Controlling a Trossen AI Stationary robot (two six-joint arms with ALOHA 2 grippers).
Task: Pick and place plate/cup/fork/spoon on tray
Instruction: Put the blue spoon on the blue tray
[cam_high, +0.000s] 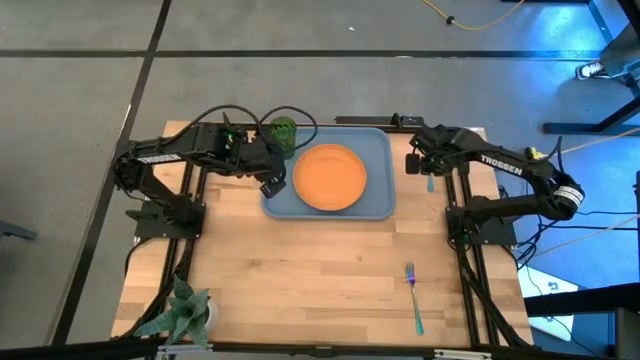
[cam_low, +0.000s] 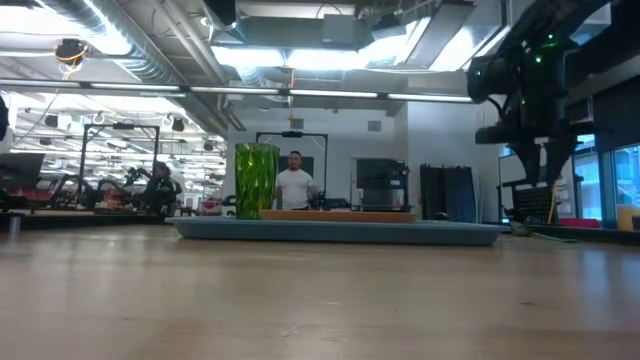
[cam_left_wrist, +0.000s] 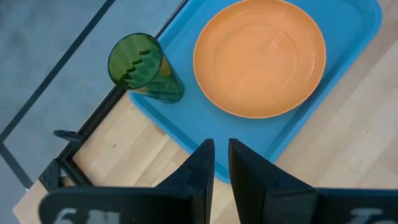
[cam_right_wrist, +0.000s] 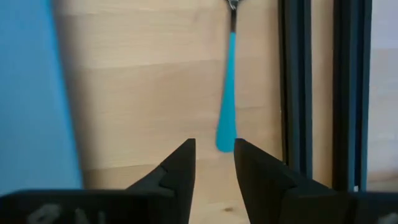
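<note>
The light-blue tray (cam_high: 378, 150) lies at the table's far middle. The orange plate (cam_high: 330, 177) lies flat in it. The green cup (cam_high: 284, 130) stands upright on its base in the tray's far left corner, and shows in the low view (cam_low: 257, 181). My left gripper (cam_left_wrist: 221, 158) is narrowly open and empty, above the tray's near left corner. The spoon (cam_right_wrist: 227, 93) lies flat on the table right of the tray. My right gripper (cam_right_wrist: 214, 155) hovers above the spoon handle's free end, narrowly open and empty. The fork (cam_high: 413, 295) lies flat on the table at the near right.
A leafy plant (cam_high: 185, 310) stands at the table's near left corner. Black frame rails (cam_right_wrist: 305, 93) run close beside the spoon on its right. Bare wood lies between the tray and the near edge. A person (cam_low: 295, 185) stands in the room far behind the table.
</note>
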